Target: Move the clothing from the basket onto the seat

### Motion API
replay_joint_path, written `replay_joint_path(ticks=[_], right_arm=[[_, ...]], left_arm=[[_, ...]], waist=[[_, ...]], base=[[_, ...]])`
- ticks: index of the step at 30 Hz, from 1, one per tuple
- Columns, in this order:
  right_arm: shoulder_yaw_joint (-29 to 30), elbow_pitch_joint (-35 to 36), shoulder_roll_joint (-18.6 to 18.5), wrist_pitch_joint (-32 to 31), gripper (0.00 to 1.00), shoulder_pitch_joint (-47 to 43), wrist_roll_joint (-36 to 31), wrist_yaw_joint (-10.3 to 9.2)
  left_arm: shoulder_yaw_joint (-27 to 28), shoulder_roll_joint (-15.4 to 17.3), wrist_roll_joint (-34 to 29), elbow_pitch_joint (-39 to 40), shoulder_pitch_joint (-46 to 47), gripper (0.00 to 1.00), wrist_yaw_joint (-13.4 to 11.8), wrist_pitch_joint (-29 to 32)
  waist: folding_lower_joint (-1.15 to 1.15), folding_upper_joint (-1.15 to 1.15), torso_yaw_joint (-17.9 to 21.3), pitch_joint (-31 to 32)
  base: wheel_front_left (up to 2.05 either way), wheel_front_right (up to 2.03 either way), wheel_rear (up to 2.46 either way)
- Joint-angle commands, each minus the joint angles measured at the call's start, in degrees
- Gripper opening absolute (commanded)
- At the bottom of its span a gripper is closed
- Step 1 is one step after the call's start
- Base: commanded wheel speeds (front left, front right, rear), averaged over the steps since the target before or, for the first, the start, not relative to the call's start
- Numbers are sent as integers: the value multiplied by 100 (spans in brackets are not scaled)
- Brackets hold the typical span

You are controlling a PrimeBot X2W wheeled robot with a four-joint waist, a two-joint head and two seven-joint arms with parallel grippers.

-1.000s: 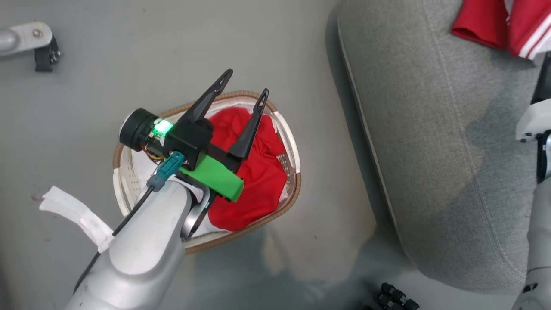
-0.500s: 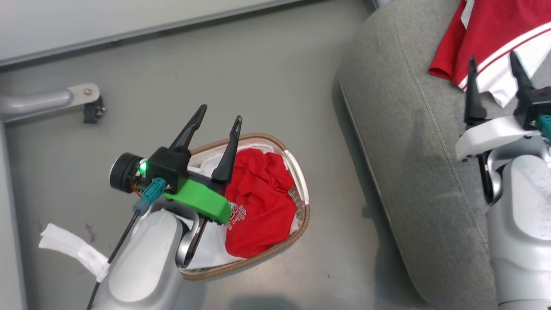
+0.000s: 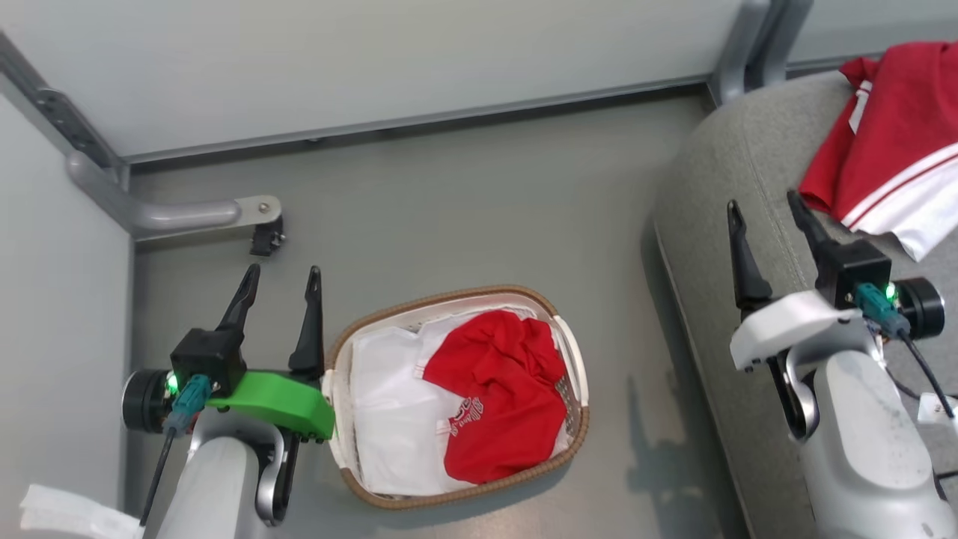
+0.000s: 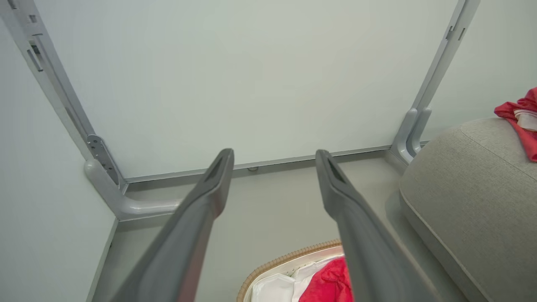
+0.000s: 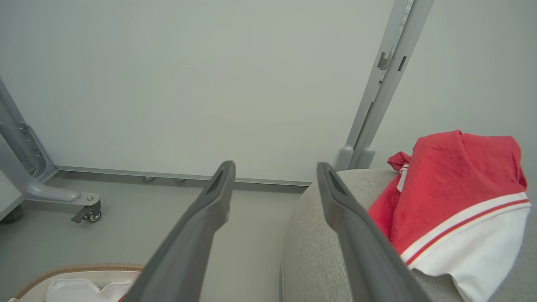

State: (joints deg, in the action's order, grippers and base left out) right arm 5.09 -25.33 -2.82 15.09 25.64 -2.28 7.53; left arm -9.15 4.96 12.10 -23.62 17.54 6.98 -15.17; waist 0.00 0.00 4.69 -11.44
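The cream basket (image 3: 572,359) with a brown woven rim sits on the floor and holds crumpled red clothing (image 3: 498,393) with white lettering on top of white fabric (image 3: 389,412). Another red garment (image 3: 891,161) with a white panel and striped trim lies on the grey seat (image 3: 718,195) at the right. My left gripper (image 3: 281,281) is open and empty, just left of the basket. My right gripper (image 3: 763,206) is open and empty over the seat's edge, close to the garment (image 5: 453,193) lying there. The basket rim (image 4: 289,256) shows low in the left wrist view.
A pale wall panel (image 3: 374,60) runs along the back, with a grey frame leg and caster (image 3: 266,239) on the floor at the left and a grey post (image 3: 741,45) behind the seat. A white strip hangs on my left arm's cable at the lower left.
The head camera has tilted up, bringing the wall into view. My left gripper has drawn back from over the basket to its left side. My right gripper stays open beside the garment on the seat.
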Motion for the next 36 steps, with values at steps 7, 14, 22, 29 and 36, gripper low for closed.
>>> replay_joint_path(ticks=[7, 14, 22, 29, 36], right_arm=[[-149, -110, -26, 11, 100, -601, 318, -8], [-249, -211, -26, 11, 100, -1035, 437, -8], [-338, -255, -26, 11, 100, -1249, 509, -8], [-465, -124, -24, 11, 100, -998, 561, -8], [-678, 117, -22, 11, 100, -492, 641, -8]], left_arm=[[492, -41, -255, -81, -617, 100, 10, 3], [846, -114, -340, -36, -1179, 100, 38, 3], [1093, -190, -310, 128, -1596, 100, 38, 3], [935, -201, -168, 109, -1352, 100, 51, 3], [251, -197, 174, -111, -774, 100, 58, 3]], waist=[[0, 0, -410, 565], [0, 0, -415, 819], [0, 0, -384, 885], [0, 0, -296, 615], [0, 0, -24, -98]], base=[[0, 0, 0], [0, 0, 0], [0, 0, 0], [0, 0, 0], [0, 0, 0]])
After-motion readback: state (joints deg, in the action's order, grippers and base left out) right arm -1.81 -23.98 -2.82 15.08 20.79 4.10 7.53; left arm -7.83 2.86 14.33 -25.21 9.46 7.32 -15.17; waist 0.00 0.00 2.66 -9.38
